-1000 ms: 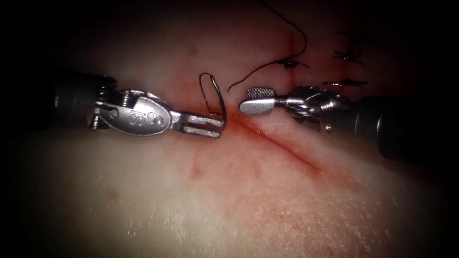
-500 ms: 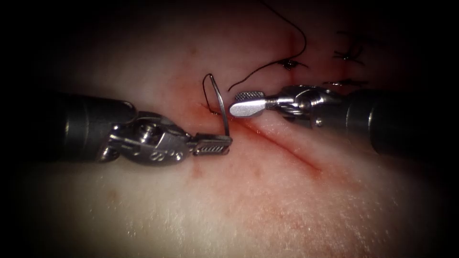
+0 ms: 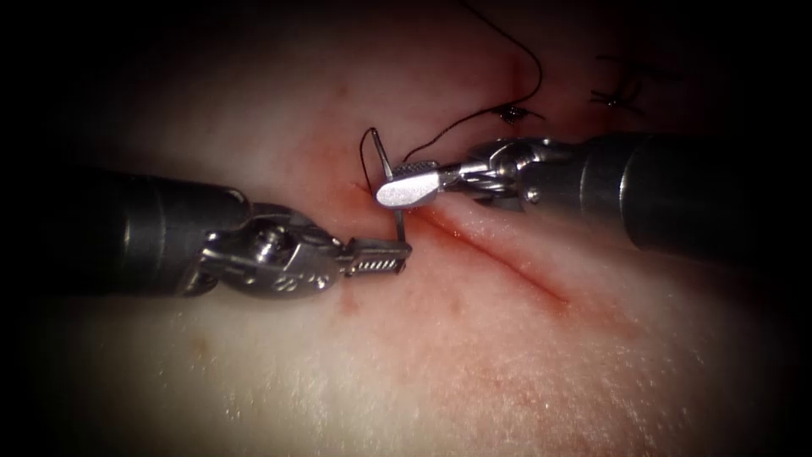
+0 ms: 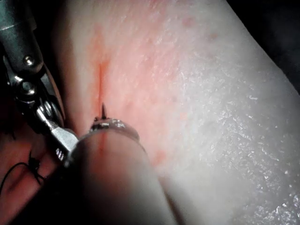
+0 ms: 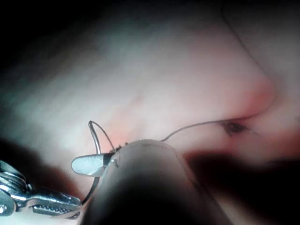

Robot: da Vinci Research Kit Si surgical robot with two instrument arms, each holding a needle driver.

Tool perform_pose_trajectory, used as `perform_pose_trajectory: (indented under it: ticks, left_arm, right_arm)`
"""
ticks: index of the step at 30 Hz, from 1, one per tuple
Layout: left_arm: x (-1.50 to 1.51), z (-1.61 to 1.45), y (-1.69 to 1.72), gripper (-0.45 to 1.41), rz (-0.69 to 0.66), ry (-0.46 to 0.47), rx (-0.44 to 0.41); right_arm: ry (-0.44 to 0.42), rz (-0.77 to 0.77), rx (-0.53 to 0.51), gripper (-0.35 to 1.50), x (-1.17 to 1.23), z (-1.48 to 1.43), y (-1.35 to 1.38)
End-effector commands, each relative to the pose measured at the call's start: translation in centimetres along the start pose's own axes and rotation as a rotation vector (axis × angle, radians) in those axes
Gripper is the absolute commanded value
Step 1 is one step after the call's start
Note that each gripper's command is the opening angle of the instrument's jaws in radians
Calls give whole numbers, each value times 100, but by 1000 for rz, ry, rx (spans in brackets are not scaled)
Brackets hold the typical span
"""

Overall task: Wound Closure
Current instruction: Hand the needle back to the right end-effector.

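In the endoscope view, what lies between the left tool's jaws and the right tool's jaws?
The needle spans that stretch: the left tool holds its lower end, and its shaft rises to the right tool, which sits against it. Behind lies the cut with red fluid.

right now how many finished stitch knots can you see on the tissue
2 dark thread knots on the pale pork tissue: one above the right arm's shaft, one farther right near the dark edge. More may be hidden behind that shaft.
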Motion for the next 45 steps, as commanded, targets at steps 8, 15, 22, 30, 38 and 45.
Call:
perform_pose_trajectory:
  ticks: [8,15,22,30,38,45]
  left_arm:
    - [3,8,2,-45,11,4,-2]
    - [5,10,3,-45,32,0,-14]
    - [5,10,4,-45,46,-3,-19]
    - [7,11,7,-45,70,-7,-36]
    - [6,0,11,91,-77,-2,-10]
    - [-7,-22,10,49,-414,68,41]
  right_arm:
    - [-50,-11,-8,118,7,18,-3]
    - [-48,-10,-14,106,8,18,-4]
    - [-48,-8,-49,2,8,17,-3]
    - [-20,18,-143,-35,15,11,1]
    - [30,23,-164,-35,21,-4,8]
    - [193,124,-271,-35,27,-24,18]
